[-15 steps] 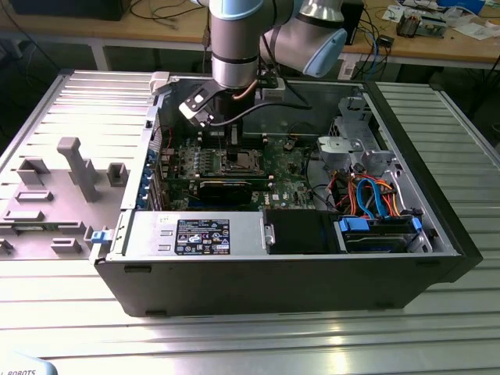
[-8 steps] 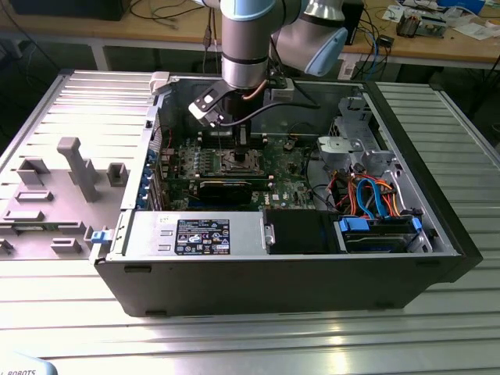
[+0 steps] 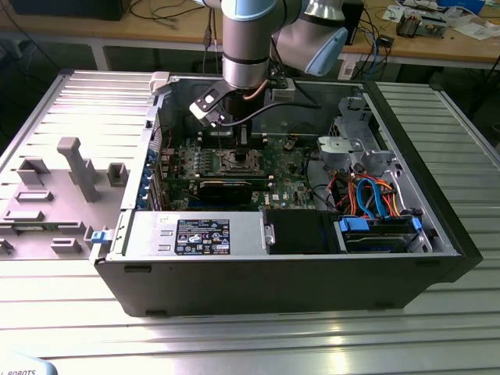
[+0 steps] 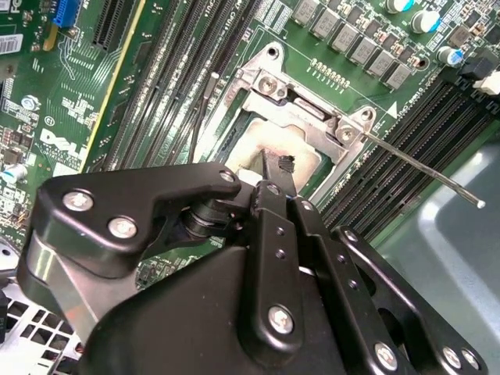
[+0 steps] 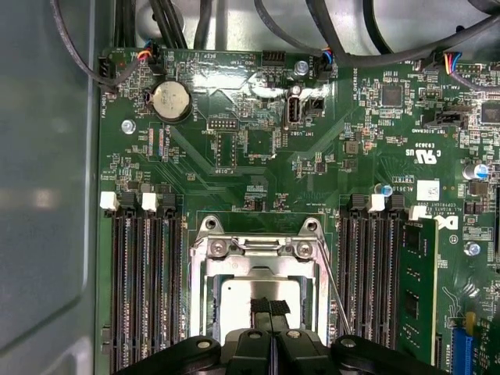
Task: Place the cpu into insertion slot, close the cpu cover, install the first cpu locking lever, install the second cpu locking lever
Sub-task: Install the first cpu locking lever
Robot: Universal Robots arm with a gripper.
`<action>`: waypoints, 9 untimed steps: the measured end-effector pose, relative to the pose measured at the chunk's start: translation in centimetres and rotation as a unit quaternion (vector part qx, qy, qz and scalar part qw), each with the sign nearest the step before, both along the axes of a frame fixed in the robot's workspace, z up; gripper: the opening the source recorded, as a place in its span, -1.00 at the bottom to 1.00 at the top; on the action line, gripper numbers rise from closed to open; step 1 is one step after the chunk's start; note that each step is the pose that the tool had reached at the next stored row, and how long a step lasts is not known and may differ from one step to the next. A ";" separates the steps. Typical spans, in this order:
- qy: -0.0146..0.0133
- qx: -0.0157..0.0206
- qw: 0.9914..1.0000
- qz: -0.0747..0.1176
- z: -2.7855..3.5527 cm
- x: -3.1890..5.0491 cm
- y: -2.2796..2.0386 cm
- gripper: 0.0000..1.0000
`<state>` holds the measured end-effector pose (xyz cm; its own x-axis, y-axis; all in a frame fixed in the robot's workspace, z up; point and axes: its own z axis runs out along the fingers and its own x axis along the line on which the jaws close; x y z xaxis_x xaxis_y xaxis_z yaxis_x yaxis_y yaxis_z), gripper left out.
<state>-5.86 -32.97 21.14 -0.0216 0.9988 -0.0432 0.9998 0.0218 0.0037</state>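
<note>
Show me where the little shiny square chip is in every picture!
Exterior view: the cpu is tiny, straight below the arm, inside the case.
Second wrist view: it is the pale square just past the fingers.
First wrist view: it is the silvery square at the tips of the fingers.
Shared landmark: the silver cpu cover framing it.
</note>
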 end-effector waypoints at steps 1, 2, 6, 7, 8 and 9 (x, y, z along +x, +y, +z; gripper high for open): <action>0.000 0.000 1.000 0.000 0.01 0.00 0.01 -0.79; 0.000 0.000 1.000 0.000 0.05 0.00 0.00 -0.79; 0.000 -0.001 1.000 0.000 0.24 0.00 -0.01 -0.79; 0.000 -0.001 1.000 0.000 0.27 0.00 0.00 -0.79; 0.000 -0.001 1.000 0.000 0.30 0.00 0.00 -0.79; 0.000 -0.001 1.000 0.000 0.40 0.00 0.00 -0.79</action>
<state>-5.86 -32.98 21.54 -0.0216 0.9988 -0.0445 0.9998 0.0218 0.0036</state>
